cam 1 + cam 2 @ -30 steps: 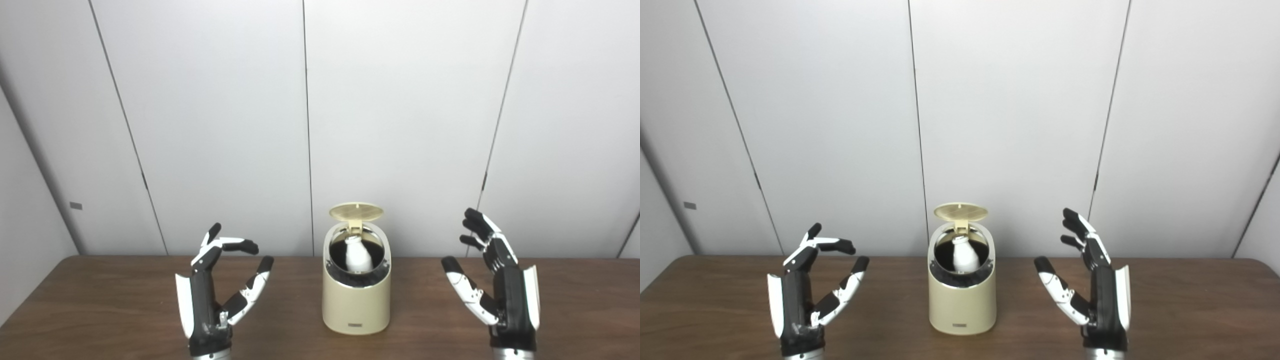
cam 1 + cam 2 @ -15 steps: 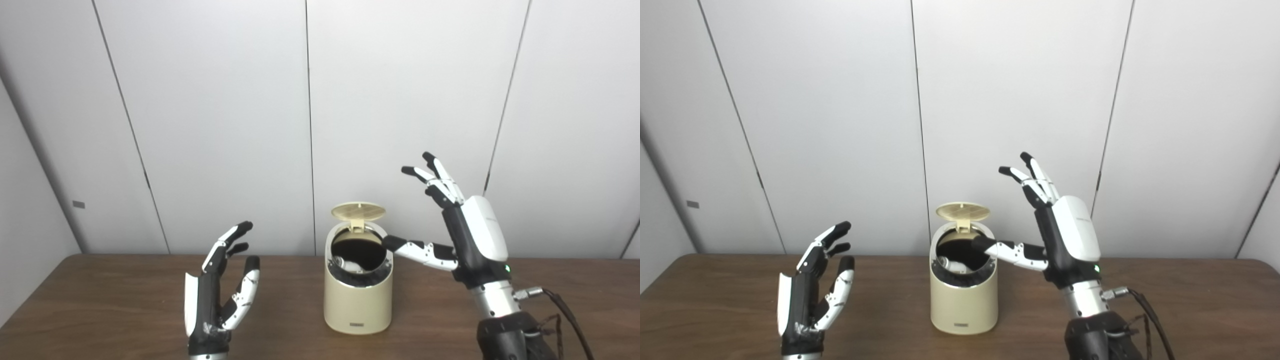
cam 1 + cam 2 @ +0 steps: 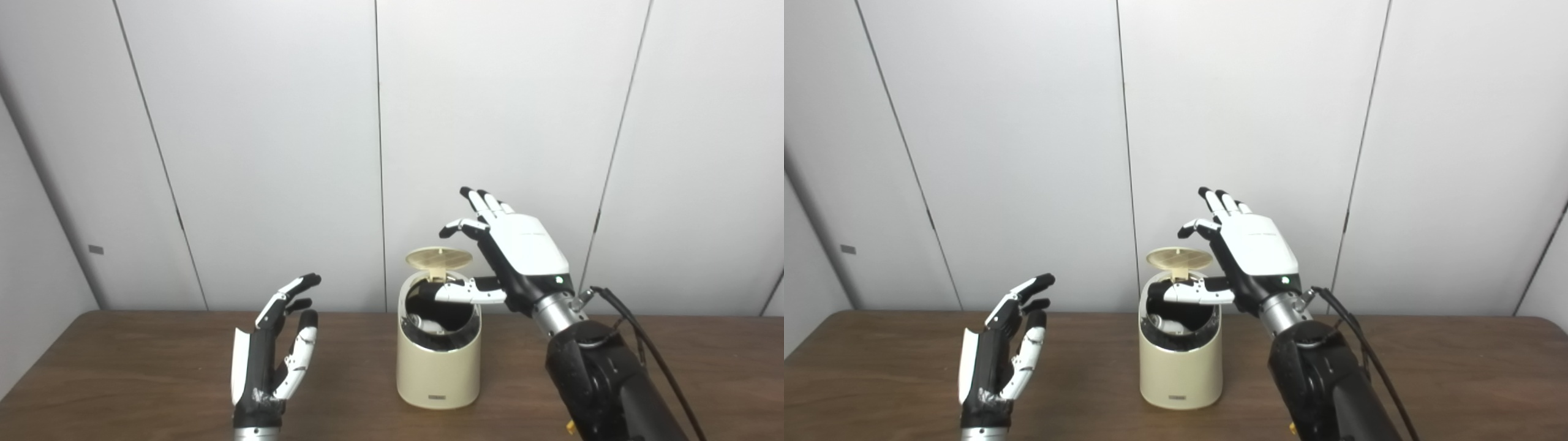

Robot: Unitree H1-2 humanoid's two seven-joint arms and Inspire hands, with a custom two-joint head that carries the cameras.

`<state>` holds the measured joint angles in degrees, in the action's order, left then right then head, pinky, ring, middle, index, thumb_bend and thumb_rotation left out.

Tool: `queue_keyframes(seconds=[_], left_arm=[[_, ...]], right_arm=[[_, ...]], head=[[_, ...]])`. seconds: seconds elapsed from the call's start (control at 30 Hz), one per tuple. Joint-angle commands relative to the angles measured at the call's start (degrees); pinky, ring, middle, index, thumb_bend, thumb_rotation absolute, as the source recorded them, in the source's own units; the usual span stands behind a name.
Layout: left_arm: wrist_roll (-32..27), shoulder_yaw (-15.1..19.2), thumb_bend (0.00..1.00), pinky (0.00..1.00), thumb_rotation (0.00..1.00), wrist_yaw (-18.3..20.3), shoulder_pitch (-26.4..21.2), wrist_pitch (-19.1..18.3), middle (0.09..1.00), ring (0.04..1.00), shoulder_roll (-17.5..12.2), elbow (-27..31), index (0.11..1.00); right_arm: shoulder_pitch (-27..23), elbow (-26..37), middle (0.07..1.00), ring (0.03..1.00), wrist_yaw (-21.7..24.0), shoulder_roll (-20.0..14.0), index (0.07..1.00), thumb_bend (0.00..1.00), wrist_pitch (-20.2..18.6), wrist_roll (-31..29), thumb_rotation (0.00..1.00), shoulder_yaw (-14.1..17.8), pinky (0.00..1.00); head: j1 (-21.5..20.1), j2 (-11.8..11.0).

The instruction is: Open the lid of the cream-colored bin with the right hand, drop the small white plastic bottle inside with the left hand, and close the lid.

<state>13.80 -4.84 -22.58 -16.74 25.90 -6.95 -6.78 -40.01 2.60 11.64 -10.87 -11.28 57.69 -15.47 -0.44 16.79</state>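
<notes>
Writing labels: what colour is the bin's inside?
Black inside the cream-coloured bin, clearest in the left eye view.

Pretty evenly lit, bright and diffuse from overhead with only soft shadows on the table and no harsh glare on the wall panels, everything reasonably sharp but a bit soft and compressed, and the bin's opening reads as near-black inside.

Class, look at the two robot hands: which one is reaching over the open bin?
The right hand: raised above the cream-colored bin, fingers over the upturned lid. The left hand stands open beside the bin, apart from it.
</notes>
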Motion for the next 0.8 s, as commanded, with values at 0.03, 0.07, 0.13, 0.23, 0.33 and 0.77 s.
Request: queue_keyframes(seconds=[0.03, 0.07, 0.13, 0.23, 0.33, 0.77], left_arm=[[0.6, 1.3, 0.41, 0.75, 0.76, 0.9, -1.4, 0.9, 0.82, 0.837, 0.0, 0.8, 0.77], [0.8, 1.5, 0.41, 0.75, 0.77, 1.0, -1.4, 0.9, 0.82, 0.837, 0.1, 1.0, 0.769], [1.4, 1.9, 0.41, 0.75, 0.78, 1.1, -1.4, 0.9, 0.818, 0.838, 0.2, 1.1, 0.762], [2.4, 2.3, 0.4, 0.76, 0.86, 0.9, -1.4, 1.0, 0.811, 0.836, 0.0, 1.0, 0.757], [2.5, 2.3, 0.39, 0.76, 0.88, 0.7, -1.6, 1.0, 0.806, 0.834, -0.1, 0.9, 0.753], [1.1, 2.0, 0.39, 0.78, 1.0, -0.3, -1.9, 1.0, 0.799, 0.83, -0.7, 0.3, 0.754]], right_arm=[[-4.3, -1.0, 1.0, 1.0, -0.7, -0.1, 0.695, 0.96, -0.4, 0.6, 1.0, -0.3, 1.0], [-4.4, -2.1, 1.0, 1.0, -1.6, -0.2, 0.692, 0.96, 0.1, 0.5, 1.0, -0.6, 1.0], [-4.4, -3.8, 1.0, 1.0, -3.1, -0.1, 0.682, 0.97, 0.7, 0.2, 1.0, -1.0, 1.0], [-4.0, -4.7, 1.0, 1.0, -4.5, 0.1, 0.656, 0.96, 0.9, -0.2, 1.0, -1.3, 1.0], [-3.5, -4.1, 1.0, 1.0, -4.3, 0.1, 0.643, 0.96, 0.4, -0.6, 1.0, -1.6, 1.0], [2.2, 0.3, 1.0, 1.0, -5.4, 0.6, 0.615, 0.92, 0.6, -2.7, 1.0, -1.6, 1.0]], head=[[-0.3, 0.0], [-0.3, 0.0], [-0.4, 0.1], [-0.4, 0.1], [-0.7, 0.2], [-1.8, 0.5]])
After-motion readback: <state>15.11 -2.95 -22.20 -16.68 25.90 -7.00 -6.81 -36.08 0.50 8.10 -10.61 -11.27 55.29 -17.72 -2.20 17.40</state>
